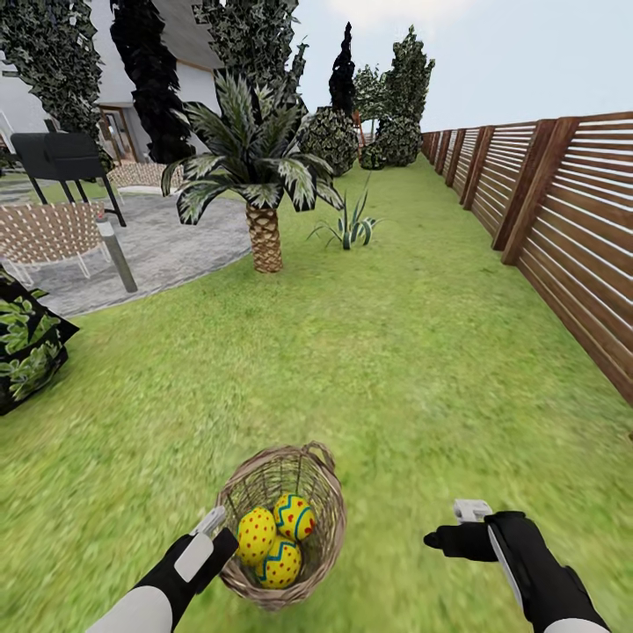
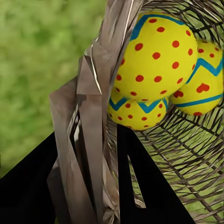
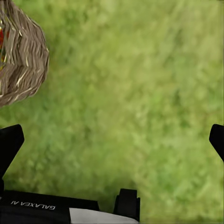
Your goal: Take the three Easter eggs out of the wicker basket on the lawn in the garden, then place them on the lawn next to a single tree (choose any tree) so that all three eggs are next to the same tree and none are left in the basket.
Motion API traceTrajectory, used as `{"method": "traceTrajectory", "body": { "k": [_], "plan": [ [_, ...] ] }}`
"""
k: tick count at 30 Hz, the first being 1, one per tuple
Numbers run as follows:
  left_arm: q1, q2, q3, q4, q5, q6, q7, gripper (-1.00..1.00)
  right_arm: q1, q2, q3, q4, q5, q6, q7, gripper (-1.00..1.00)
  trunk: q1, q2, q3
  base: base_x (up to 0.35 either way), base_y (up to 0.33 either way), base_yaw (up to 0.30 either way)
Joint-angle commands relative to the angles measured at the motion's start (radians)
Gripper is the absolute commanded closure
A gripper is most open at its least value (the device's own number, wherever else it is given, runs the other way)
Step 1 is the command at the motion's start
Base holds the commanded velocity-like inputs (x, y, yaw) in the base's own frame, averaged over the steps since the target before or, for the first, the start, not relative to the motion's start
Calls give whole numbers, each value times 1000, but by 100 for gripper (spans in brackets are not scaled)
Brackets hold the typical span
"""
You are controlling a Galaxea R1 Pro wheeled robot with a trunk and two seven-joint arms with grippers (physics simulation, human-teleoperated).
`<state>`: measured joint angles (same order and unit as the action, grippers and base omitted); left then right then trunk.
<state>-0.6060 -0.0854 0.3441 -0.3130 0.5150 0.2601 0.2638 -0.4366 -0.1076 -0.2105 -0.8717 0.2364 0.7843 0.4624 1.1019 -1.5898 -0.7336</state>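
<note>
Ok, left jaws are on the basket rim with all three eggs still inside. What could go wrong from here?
1. The wicker basket is tilted, held by its rim in the left gripper; the three Easter eggs could roll out onto the lawn.
2. The grip is on thin weave at one edge, so it may slip.
3. The right gripper hangs open over grass, too far aside to catch anything.

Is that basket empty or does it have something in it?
Not empty: the basket holds three spotted eggs.
</note>
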Motion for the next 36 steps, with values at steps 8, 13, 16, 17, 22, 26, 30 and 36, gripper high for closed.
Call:
{"method": "traceTrajectory", "body": {
  "k": [8,13,16,17,22,26,30,36],
  "plan": [
    [0,-1,0,-5,14,5,6,100,-1,0,-3,-1,9,3,10,-100,-31,56,28,0,0,-257],
    [0,-2,0,-5,14,5,6,100,-1,0,-3,-1,9,3,10,-100,-50,91,46,0,0,-289],
    [0,-2,0,-5,14,6,6,100,-1,0,-3,-1,9,3,10,-100,-62,112,57,0,0,-289],
    [0,-2,0,-5,14,6,6,100,-1,0,-3,-1,8,3,9,-100,-65,119,60,0,0,-289],
    [0,-2,0,-5,28,6,6,100,-1,0,-3,0,7,1,10,-100,-85,154,79,0,0,-289],
    [0,-2,0,-5,28,6,6,100,-1,2,0,132,10,-114,9,-100,-100,182,93,0,0,-286],
    [0,-2,0,-5,28,5,6,100,7,5,-1,310,49,-272,7,-100,-115,210,106,0,0,-114],
    [0,-2,0,-5,28,5,6,100,9,5,-1,524,105,-390,7,-100,-138,252,124,0,0,-2]
  ]
}}
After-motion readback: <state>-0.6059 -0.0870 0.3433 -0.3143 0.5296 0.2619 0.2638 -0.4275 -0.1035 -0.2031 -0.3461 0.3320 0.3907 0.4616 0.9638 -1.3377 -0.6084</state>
